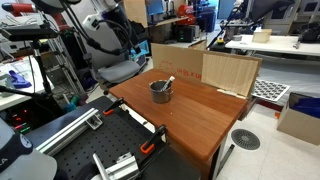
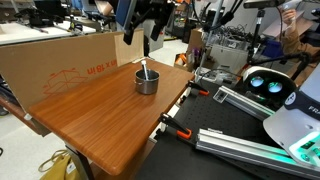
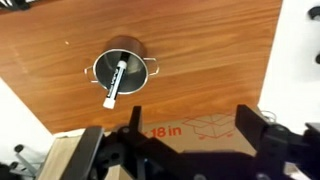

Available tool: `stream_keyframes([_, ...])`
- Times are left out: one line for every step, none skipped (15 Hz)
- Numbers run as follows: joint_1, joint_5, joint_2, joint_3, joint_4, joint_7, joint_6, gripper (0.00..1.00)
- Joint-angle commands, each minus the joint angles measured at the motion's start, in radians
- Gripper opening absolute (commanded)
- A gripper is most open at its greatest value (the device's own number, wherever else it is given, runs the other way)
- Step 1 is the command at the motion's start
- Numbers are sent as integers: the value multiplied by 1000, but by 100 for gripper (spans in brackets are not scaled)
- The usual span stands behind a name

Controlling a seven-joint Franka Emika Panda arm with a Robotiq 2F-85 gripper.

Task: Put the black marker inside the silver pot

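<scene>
Tool (image 3: 185, 150) nearest cam: jaws spread, empty, hovering beside silver pot (image 3: 138, 66). Black marker (image 3: 116, 82) lies inside pot, one end leaning over rim. Rec: lift straight up w/o nudging pot.

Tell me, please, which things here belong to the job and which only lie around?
Belong to the job:
- black marker, already resting in the pot
- silver pot
- gripper, open, above the pot

Only lying around:
- cardboard box behind the pot
- orange clamp at the table edge
</scene>
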Motion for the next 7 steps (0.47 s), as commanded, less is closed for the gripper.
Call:
stream_keyframes([-90, 203, -109, 137, 24, -184, -147, 100])
stream_keyframes([-136, 193, -72, 181, 16, -152, -73, 100])
stream_keyframes([-145, 220, -98, 197, 23, -178, -107, 100])
stream_keyframes([-152, 229, -110, 204, 22, -189, -121, 100])
stream_keyframes([-156, 231, -111, 206, 20, -193, -126, 100])
stream_keyframes([-158, 231, -110, 206, 18, -195, -126, 100])
stream_keyframes([-158, 231, -110, 207, 17, -196, -126, 100])
